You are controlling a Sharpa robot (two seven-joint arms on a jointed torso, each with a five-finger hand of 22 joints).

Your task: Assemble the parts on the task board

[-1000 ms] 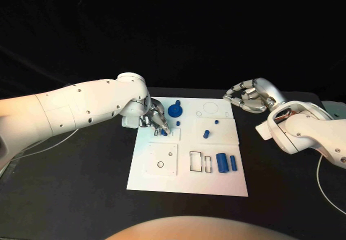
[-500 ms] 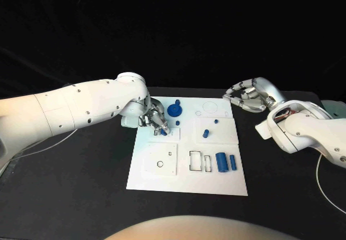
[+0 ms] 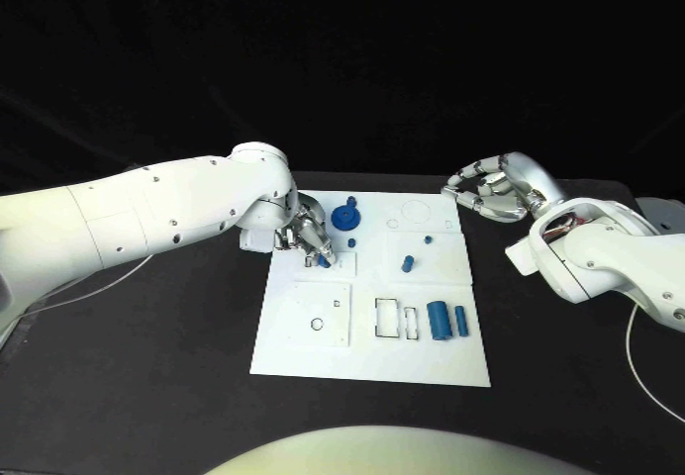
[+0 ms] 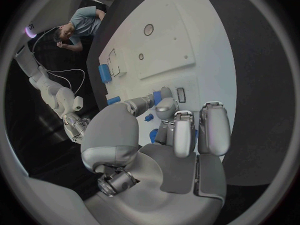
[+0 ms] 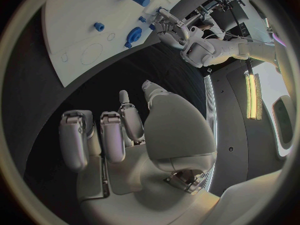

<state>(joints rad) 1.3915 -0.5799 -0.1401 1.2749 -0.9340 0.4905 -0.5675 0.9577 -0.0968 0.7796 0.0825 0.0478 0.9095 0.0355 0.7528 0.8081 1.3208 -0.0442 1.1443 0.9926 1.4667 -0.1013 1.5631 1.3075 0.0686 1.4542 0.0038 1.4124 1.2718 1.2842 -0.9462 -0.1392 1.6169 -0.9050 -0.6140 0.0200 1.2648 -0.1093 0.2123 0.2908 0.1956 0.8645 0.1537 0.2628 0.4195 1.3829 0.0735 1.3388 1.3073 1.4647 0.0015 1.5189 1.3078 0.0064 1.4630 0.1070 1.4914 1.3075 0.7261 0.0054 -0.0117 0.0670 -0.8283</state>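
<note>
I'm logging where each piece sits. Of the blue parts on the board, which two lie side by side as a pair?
The two blue cylinders near the task board's right edge, nearer the robot, lying parallel. The other blue pieces sit apart, farther back.

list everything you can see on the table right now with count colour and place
white rectangular task board: one, white, middle of the black table
black table: one, black, under the board
blue round knob-shaped part: one, blue, far end of the board, near the left hand
small blue peg: one, blue, far right area of the board
short blue cylinder part: one, blue, centre of the board
blue cylinders lying side by side: two, blue, near right area of the board
small blue part at the left fingertips: one, blue, left edge of the board
left hand: one, silver, fingers on that small part
right hand: one, silver, fingers curled, beyond the board's far right corner
</note>
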